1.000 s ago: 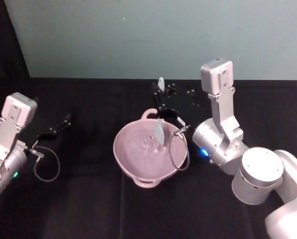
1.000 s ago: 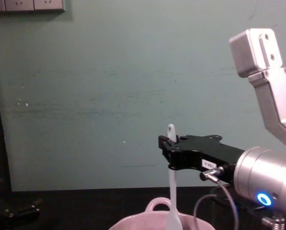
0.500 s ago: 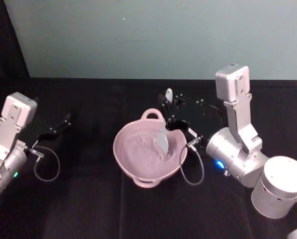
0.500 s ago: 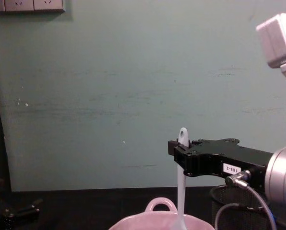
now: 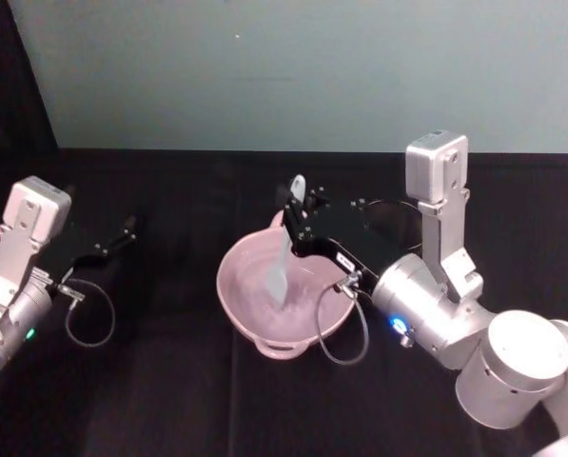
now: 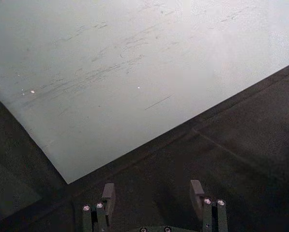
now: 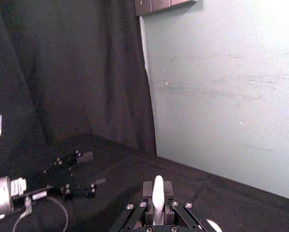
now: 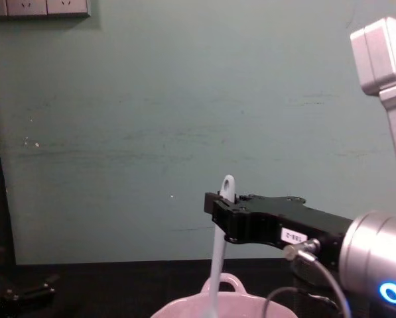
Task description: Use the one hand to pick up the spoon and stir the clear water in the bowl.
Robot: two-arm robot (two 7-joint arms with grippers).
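Plastic spoon (image 5: 284,249) looks light, stiff, slippery; right end effector (image 5: 296,219) pinches its upper handle, blade in the bowl (image 5: 238,278); left end effector (image 5: 122,232) rests open, aside

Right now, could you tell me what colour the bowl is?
The bowl is pale pink, best in the head view.

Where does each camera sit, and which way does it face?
Head: high on the robot, looking down at the table; both arms show, right jaws holding the spoon in the bowl.
Chest: lower, facing the wall across the table; right arm shows at the right.
Left wrist: on the parked left arm, facing the wall past its open jaws.
Right wrist: looks past the spoon handle toward the left arm.
Head and chest share spoon and bowl.
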